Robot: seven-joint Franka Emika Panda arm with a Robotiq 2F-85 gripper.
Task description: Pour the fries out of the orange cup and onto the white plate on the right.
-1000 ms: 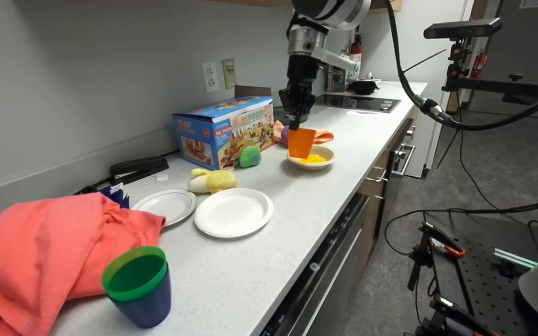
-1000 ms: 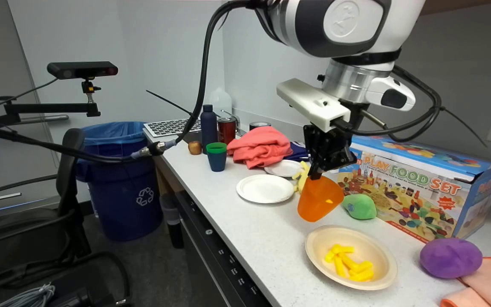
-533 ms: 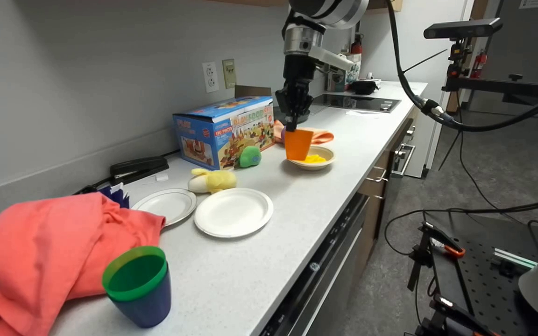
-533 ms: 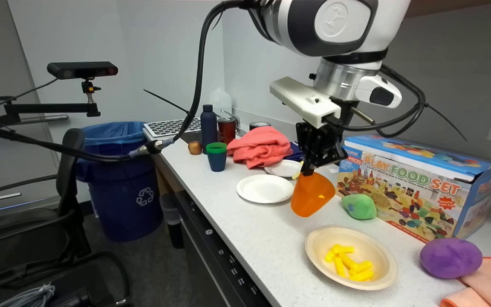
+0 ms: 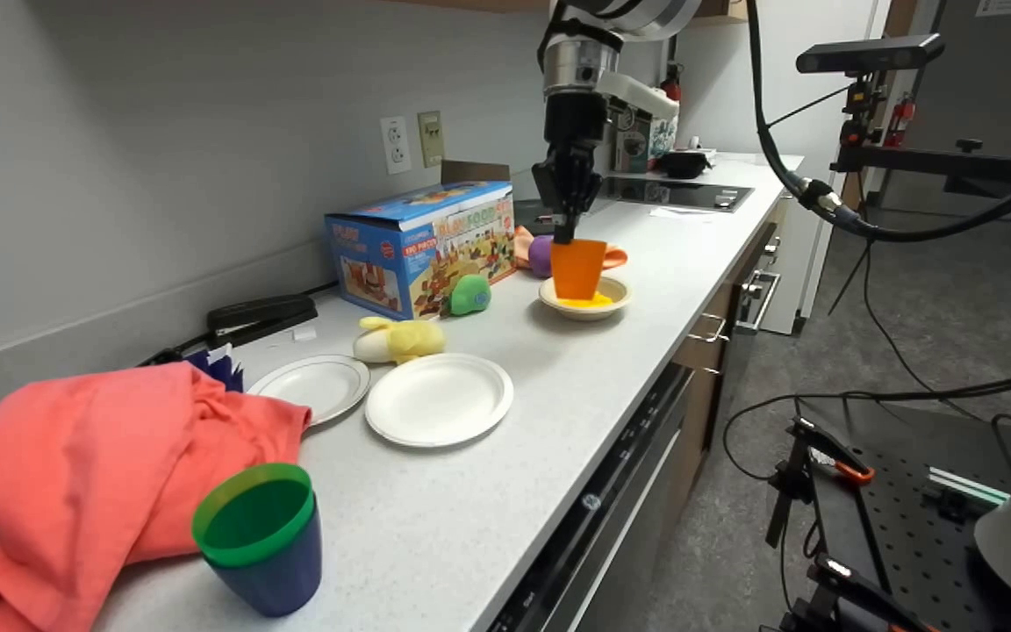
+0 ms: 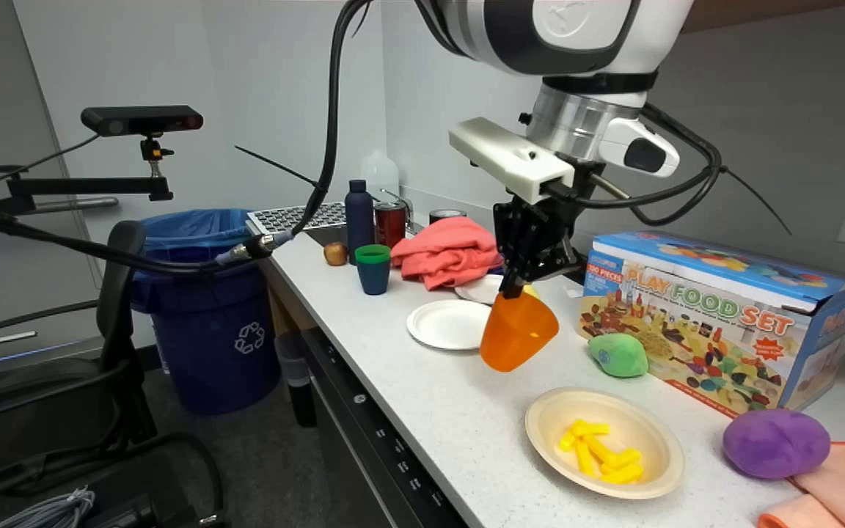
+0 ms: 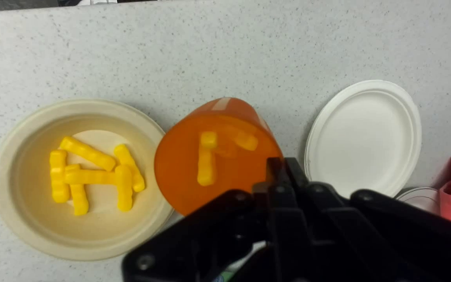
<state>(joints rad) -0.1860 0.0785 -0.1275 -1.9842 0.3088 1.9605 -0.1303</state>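
The orange cup (image 6: pixel 518 334) is tilted and held above the counter, between the beige bowl and the plates. It also shows in an exterior view (image 5: pixel 579 269) and the wrist view (image 7: pixel 182 168). My gripper (image 7: pixel 285 164) is shut on the cup's wall near the rim. Yellow fries (image 7: pixel 206 168) lie inside the cup. The larger white plate (image 5: pixel 440 399) is bare on the counter; it also shows in the wrist view (image 7: pixel 366 137). A smaller white plate (image 5: pixel 312 386) lies beside it, partly under the coral cloth. In an exterior view, the cup covers part of the larger plate (image 6: pixel 444 326).
The beige bowl (image 6: pixel 661 440) holds several fries. A play food box (image 6: pixel 694 323) stands by the wall, near a green toy (image 6: pixel 619 355) and a purple toy (image 6: pixel 776 444). A yellow toy (image 5: pixel 400 341), coral cloth (image 5: pixel 119 465) and green-and-blue cup (image 5: pixel 264 562) are near the plates.
My gripper, with the orange cup still in it, has moved away from the box, toward the counter's front edge. The fries in the bowl and the plates have not moved.
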